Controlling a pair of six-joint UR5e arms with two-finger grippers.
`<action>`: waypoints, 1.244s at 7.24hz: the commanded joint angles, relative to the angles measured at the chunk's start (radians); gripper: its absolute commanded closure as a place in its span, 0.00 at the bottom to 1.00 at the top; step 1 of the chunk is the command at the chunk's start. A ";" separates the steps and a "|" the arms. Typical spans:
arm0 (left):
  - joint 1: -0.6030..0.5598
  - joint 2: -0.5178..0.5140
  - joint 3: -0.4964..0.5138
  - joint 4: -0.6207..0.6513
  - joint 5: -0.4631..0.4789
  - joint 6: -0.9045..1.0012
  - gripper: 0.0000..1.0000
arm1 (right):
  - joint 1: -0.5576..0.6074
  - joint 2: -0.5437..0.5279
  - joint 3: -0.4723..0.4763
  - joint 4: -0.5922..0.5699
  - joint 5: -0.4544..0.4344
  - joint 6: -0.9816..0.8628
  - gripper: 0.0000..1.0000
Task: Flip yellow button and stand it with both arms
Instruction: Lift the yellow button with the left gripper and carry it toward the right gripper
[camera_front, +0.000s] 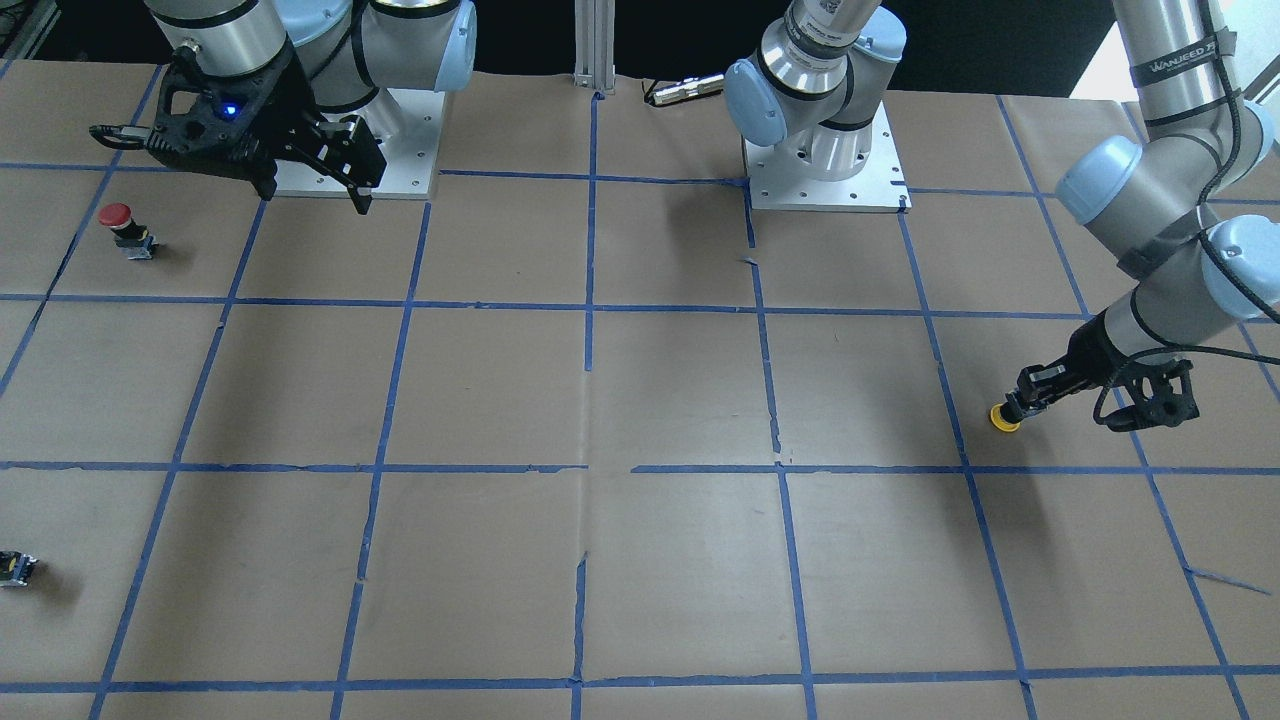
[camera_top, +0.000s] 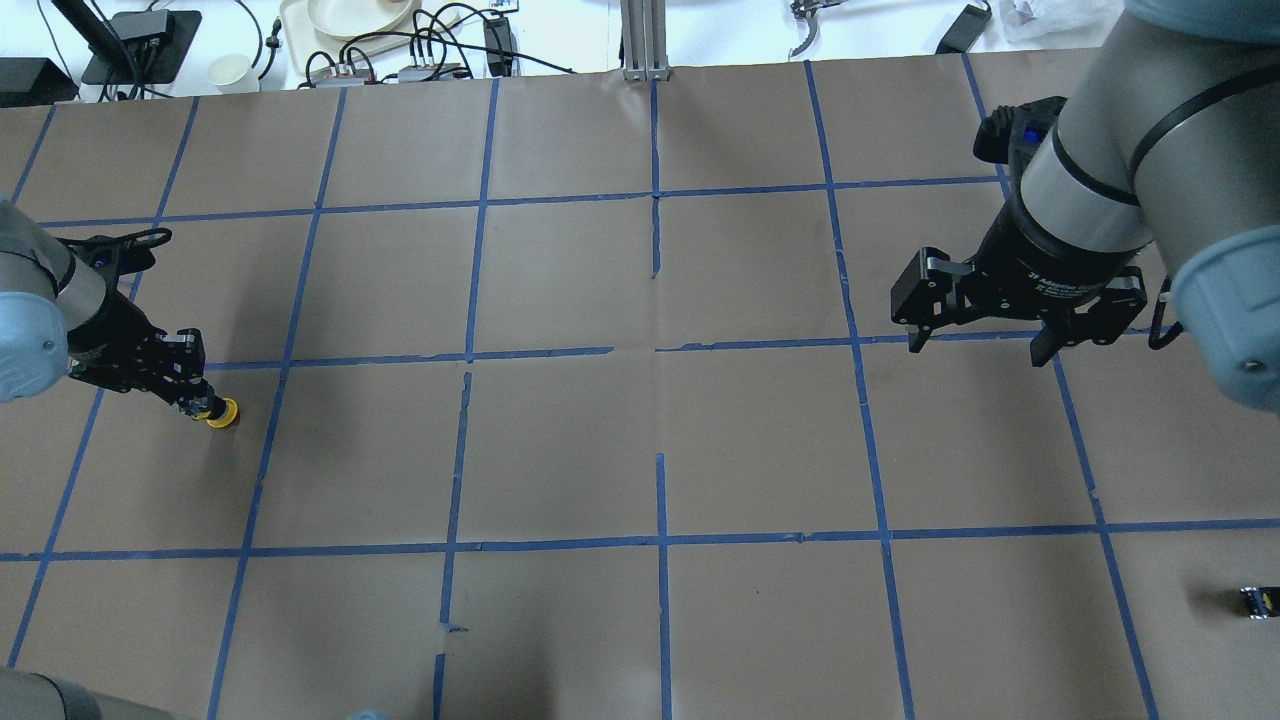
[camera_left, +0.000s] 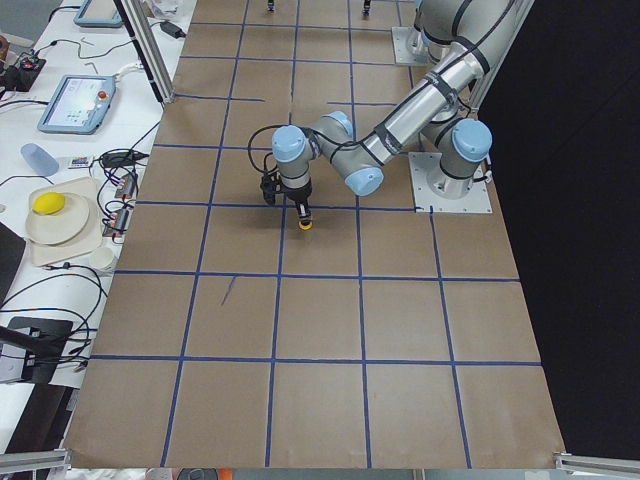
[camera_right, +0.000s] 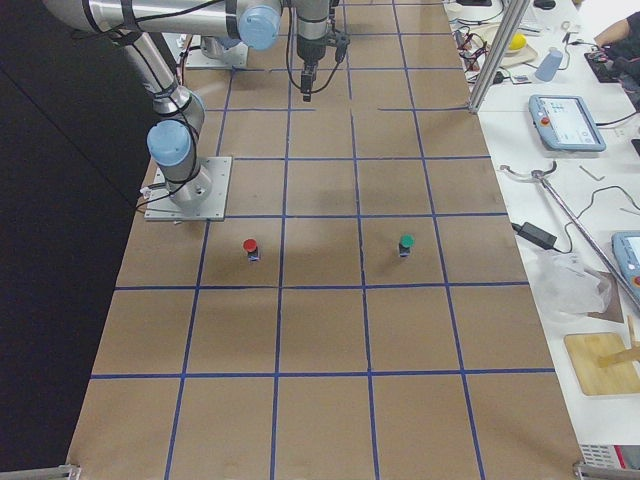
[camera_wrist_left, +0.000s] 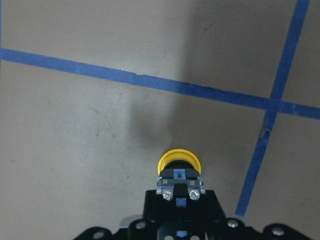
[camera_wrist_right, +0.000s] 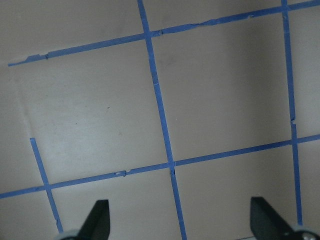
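The yellow button (camera_front: 1004, 417) has its yellow cap pointing down at the brown paper and its grey body up. My left gripper (camera_front: 1018, 405) is shut on that body, at the table's left end. The button also shows in the overhead view (camera_top: 223, 413), the left side view (camera_left: 305, 222) and the left wrist view (camera_wrist_left: 178, 161). I cannot tell whether the cap touches the paper. My right gripper (camera_top: 975, 350) is open and empty, held above the table on the right, far from the button. Its two fingertips (camera_wrist_right: 97, 220) frame bare paper in the right wrist view.
A red-capped button (camera_front: 118, 222) stands near the right arm's base. A green-capped button (camera_right: 406, 243) stands two squares from it. Blue tape lines grid the table (camera_top: 660, 440). Cables and dishes sit beyond its far edge.
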 joint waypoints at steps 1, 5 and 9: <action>-0.013 0.038 0.010 -0.080 -0.157 -0.031 0.80 | 0.000 -0.001 0.005 -0.021 0.003 0.023 0.00; -0.097 0.081 -0.034 -0.306 -0.670 0.033 0.80 | -0.001 -0.008 0.002 0.000 0.005 0.011 0.00; -0.302 0.173 -0.172 -0.317 -1.240 -0.020 0.80 | -0.006 -0.007 0.007 0.054 -0.007 0.024 0.00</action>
